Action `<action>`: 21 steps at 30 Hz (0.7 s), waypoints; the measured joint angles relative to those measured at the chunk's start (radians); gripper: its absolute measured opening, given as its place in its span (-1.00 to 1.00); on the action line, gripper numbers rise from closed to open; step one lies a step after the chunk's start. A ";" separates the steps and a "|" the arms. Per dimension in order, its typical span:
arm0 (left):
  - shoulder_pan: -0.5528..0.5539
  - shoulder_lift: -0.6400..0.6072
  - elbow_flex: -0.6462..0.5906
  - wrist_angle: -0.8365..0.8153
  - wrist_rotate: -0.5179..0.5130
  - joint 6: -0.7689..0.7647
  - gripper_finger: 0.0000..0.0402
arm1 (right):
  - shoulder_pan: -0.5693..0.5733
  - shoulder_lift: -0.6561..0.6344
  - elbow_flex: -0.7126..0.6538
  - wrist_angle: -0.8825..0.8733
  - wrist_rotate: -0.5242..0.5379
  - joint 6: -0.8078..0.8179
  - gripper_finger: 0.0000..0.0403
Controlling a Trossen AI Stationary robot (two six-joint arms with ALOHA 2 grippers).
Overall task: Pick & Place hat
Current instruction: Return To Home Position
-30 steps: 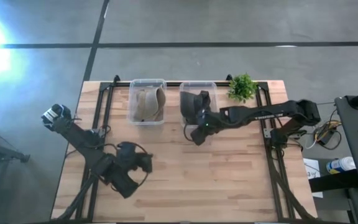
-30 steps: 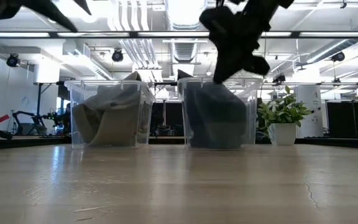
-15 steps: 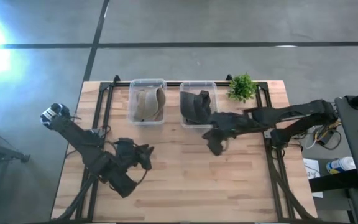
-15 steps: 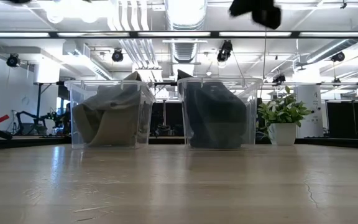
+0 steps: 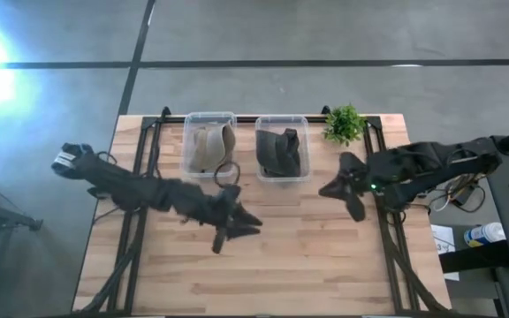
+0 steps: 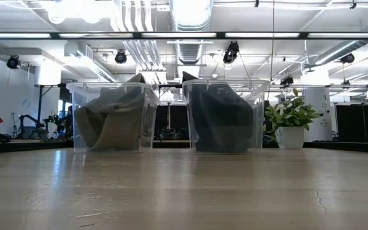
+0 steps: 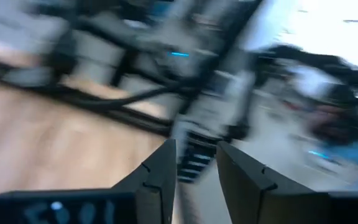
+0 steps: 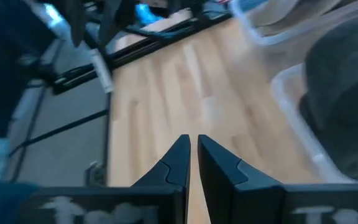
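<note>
Right gripper [image 8: 191, 143]: fingers all but closed, nothing held. We note that within the last second it left the right bin [image 5: 300, 124] and withdrew toward the table's right edge. The black caps [image 5: 279, 152] lie in that bin, so we judge placing finished. Left gripper [image 7: 194, 147]: narrow gap, empty, arm swung out over mid-table.

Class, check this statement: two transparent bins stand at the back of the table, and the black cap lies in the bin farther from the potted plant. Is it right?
Not quite. The black cap lies in the right bin, the one nearer the potted plant, not the farther one. The high view shows this. The rest of the statement holds.
</note>
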 joint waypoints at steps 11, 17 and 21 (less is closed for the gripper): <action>0.231 -0.151 -0.148 -0.014 0.262 0.125 -0.48 | 0.064 -0.206 -0.326 0.339 0.093 0.072 -0.86; 0.308 -0.441 -0.325 -0.100 0.277 0.164 -0.48 | 0.064 -0.262 -0.511 0.612 0.111 0.067 -0.86; 0.350 -0.633 -0.460 -0.106 0.274 0.162 -0.48 | 0.062 -0.265 -0.557 0.638 0.295 0.077 -0.86</action>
